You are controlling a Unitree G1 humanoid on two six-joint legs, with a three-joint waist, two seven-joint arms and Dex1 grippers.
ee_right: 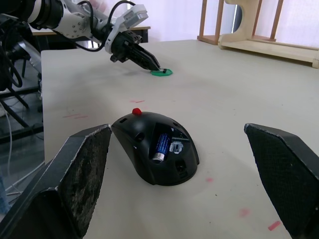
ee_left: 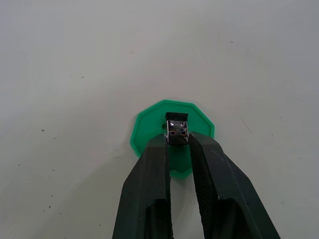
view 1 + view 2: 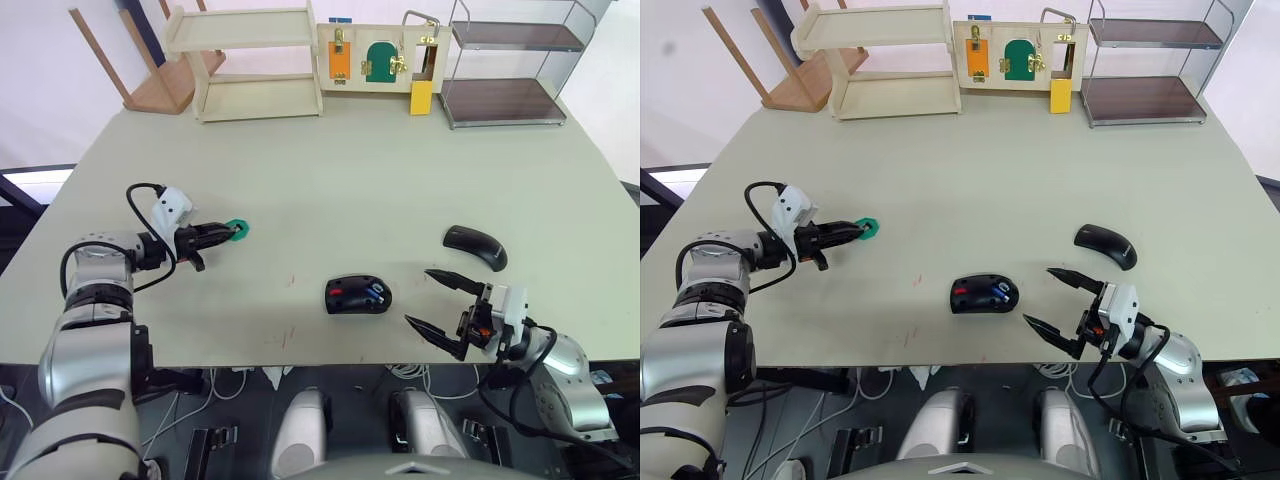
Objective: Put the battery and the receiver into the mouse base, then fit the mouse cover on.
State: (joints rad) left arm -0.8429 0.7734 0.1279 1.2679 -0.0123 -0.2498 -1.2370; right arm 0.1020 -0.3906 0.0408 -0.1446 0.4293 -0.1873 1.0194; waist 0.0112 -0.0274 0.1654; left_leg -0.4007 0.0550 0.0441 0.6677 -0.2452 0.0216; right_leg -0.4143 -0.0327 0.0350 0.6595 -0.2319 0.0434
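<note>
The black mouse base (image 3: 357, 295) lies open near the table's front edge, with the blue battery (image 1: 160, 144) seated inside it and red showing within. To its right and farther back rests the glossy black mouse cover (image 3: 476, 246). My right gripper (image 3: 420, 296) hovers open just right of the base, its fingers (image 1: 79, 179) spread wide on either side of the base in the right wrist view. Far to the left, my left gripper (image 3: 225, 235) is shut on the tiny receiver (image 2: 177, 128), right over a flat green disc (image 2: 149, 130).
Along the table's far edge stand a wooden shelf (image 3: 255, 60), a latch board (image 3: 375, 58) with a yellow block (image 3: 421, 97), and a wire rack (image 3: 510, 65). A tipped wooden stool (image 3: 160, 80) lies at the back left.
</note>
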